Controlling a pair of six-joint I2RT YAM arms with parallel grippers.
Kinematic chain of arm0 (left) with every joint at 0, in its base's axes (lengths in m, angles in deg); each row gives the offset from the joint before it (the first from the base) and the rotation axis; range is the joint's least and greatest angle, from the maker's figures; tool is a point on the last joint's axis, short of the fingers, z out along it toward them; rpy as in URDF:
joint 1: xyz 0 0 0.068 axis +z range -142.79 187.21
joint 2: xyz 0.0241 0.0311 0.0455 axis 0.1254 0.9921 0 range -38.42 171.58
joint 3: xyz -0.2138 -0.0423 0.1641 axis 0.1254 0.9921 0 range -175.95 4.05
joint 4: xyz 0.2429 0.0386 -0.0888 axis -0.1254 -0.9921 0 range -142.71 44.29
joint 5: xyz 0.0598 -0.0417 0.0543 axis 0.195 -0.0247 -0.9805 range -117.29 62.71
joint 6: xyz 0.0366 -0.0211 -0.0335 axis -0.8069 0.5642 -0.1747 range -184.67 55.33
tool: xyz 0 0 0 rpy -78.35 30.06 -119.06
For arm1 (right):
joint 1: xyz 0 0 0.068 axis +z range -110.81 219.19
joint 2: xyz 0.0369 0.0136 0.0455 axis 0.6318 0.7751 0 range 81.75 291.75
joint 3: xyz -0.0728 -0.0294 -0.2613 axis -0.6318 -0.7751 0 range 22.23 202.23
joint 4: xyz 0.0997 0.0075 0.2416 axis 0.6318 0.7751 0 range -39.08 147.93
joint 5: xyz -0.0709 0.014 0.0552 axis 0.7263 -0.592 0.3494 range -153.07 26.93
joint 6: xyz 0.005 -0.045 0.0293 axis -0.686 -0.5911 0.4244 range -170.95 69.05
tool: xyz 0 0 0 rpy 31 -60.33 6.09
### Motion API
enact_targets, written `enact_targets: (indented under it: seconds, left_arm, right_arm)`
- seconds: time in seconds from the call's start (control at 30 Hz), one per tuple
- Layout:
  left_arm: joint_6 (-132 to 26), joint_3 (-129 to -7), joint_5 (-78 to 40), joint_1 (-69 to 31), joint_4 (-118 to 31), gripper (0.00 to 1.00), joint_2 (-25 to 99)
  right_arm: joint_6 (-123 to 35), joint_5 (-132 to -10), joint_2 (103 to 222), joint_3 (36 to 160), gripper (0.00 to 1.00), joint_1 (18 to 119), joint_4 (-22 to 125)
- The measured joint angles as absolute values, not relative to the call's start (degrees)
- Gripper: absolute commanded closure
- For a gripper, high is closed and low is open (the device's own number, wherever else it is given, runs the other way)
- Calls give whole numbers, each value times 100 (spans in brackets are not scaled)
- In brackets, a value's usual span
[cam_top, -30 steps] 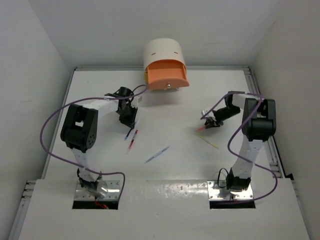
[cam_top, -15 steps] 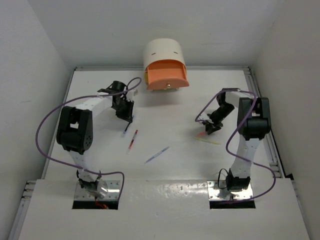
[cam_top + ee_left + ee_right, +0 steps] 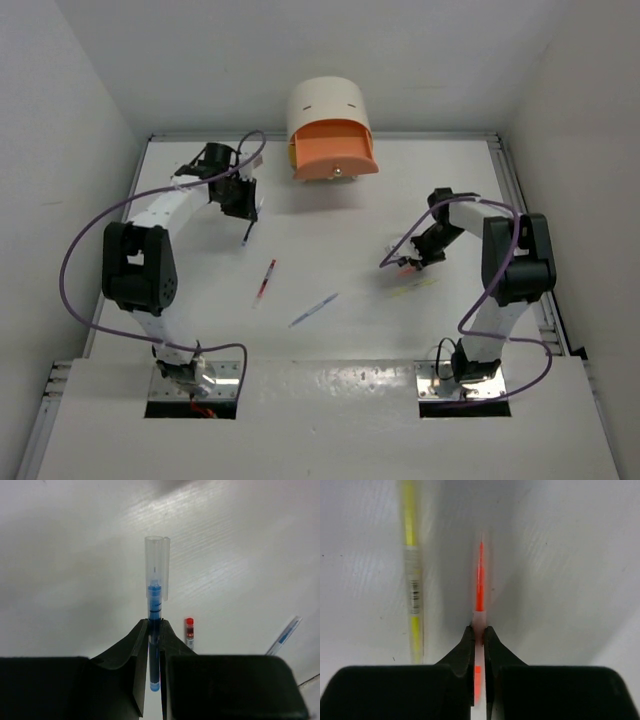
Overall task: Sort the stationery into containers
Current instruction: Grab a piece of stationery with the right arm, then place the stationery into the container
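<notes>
Your left jaws clamp a slim blue pen (image 3: 155,607) with a clear cap over the far left of the white surface (image 3: 340,230), its long axis running straight out from them, cap end leading. Your right jaws pinch a thin red stick (image 3: 480,580) at mid-right, tapered tip pointing straight ahead, parallel to a yellow stick (image 3: 411,585) close beside it.
</notes>
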State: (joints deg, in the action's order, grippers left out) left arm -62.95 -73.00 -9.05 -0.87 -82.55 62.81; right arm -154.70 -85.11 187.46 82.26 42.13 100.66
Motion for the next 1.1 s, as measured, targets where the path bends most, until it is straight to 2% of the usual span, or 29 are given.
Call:
enact_targets:
  seconds: [0.23,0.5,0.7,0.87,1.1]
  left_arm:
    - [-6444,-8048,-663,44,-8110,88,5621]
    - [-6505,-9388,-354,-209,-6867,83,5540]
    - [-7128,-10808,-40,-795,-6482,83,6517]
    - [-7602,-11289,157,-1123,-6338,83,7326]
    - [-8717,-11731,183,-1425,-6508,75,8078]
  right_arm:
    - [-14827,-8256,18646,8248,100,4215,9570]
    - [-13843,-8389,18235,8283,100,4057,8993]
    - [-13172,-8684,17662,8490,100,3966,8818]
    - [-12797,-8782,17621,8530,100,3780,8733]
    - [-12434,-8859,17612,8530,100,3657,8709]
